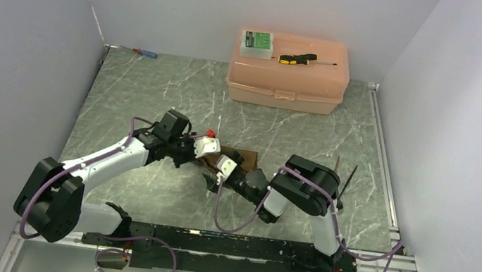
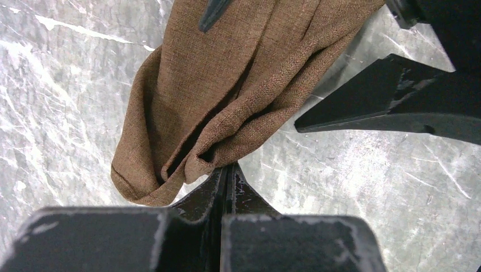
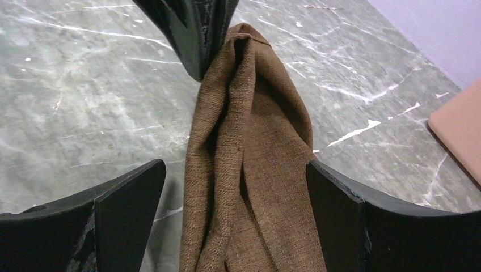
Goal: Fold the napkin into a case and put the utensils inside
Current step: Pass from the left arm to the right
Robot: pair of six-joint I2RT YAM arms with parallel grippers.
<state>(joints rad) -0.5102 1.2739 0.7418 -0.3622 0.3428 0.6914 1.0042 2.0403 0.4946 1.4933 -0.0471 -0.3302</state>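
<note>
Three pale walls (image 1: 17,40), green marbled tabletop (image 1: 159,89) beneath the bunched napkin (image 2: 227,85)

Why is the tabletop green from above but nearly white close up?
Top view: soft, even light, table grey-green. Left wrist view: glare washes it pale, though the napkin weave is sharp. Right wrist view: milder sheen.
</note>
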